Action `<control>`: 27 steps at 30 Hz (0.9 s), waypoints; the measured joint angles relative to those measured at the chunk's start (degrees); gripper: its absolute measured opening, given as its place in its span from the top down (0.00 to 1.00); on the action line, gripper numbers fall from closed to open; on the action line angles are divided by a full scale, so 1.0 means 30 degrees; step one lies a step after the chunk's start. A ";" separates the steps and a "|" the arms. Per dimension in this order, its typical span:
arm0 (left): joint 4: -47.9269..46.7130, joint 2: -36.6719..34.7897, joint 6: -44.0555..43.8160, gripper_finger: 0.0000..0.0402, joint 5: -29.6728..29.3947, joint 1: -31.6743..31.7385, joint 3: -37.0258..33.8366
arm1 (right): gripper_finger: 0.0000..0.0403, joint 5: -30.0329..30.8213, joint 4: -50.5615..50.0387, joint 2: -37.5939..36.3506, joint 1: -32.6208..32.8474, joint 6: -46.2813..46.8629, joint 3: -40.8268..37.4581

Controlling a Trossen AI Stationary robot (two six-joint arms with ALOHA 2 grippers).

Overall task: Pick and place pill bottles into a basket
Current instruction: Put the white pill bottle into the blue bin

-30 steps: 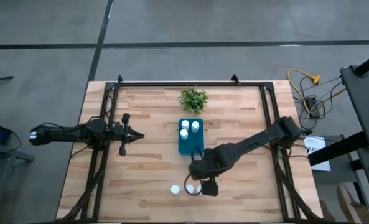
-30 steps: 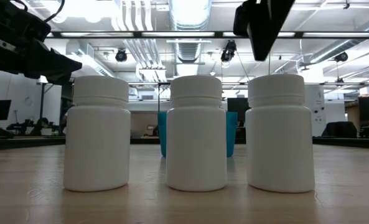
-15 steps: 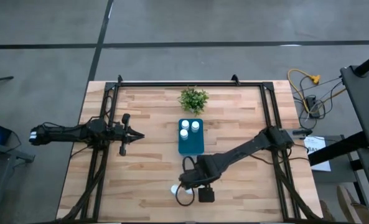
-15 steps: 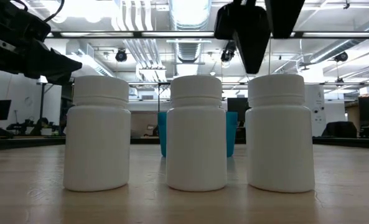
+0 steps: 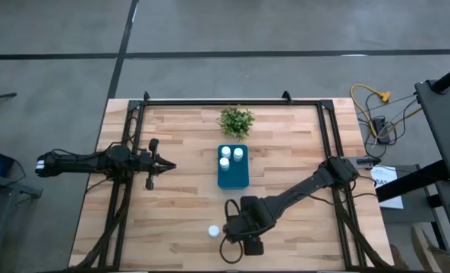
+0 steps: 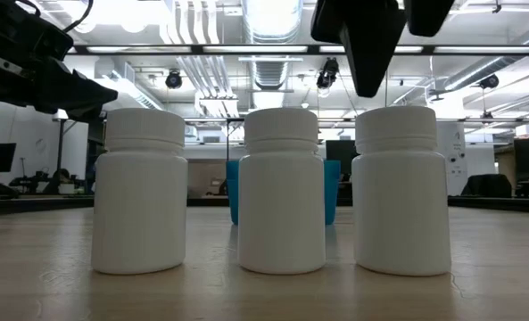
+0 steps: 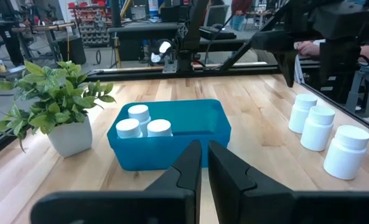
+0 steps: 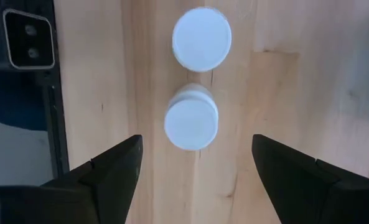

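Three white pill bottles (image 6: 282, 192) stand in a row on their bases near the table's near edge; the high view shows only the left one (image 5: 213, 231). My right gripper (image 8: 196, 146) is open and hovers above the row (image 6: 362, 49). Its fingers stand above and on either side of one bottle (image 8: 191, 124), with another (image 8: 201, 38) beyond it. The teal basket (image 5: 233, 179) sits mid-table and holds three bottles (image 7: 139, 114). My left gripper (image 7: 204, 158) is shut and empty, left of the basket (image 5: 168, 165).
A small green plant (image 5: 236, 120) in a white pot stands just beyond the basket's far end. A black camera block (image 8: 28, 40) sits at the table's near edge beside the row. Black frame rails (image 5: 126, 174) run along both sides of the table.
My right gripper has moved toward the table's near edge, over the row of bottles, so that it now hides two of them in the high view. The bottles have not moved.
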 joint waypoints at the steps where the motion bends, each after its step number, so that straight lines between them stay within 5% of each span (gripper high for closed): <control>1: 0.0000 0.0007 0.0000 0.97 0.0000 0.0000 0.0000 | 0.27 0.0030 0.0092 0.0000 0.0022 0.0000 -0.0023; 27: 0.0000 0.0000 -0.0001 0.97 0.0007 0.0000 0.0007 | 0.28 0.0207 0.3044 -0.0007 -0.0008 -0.0517 -0.2604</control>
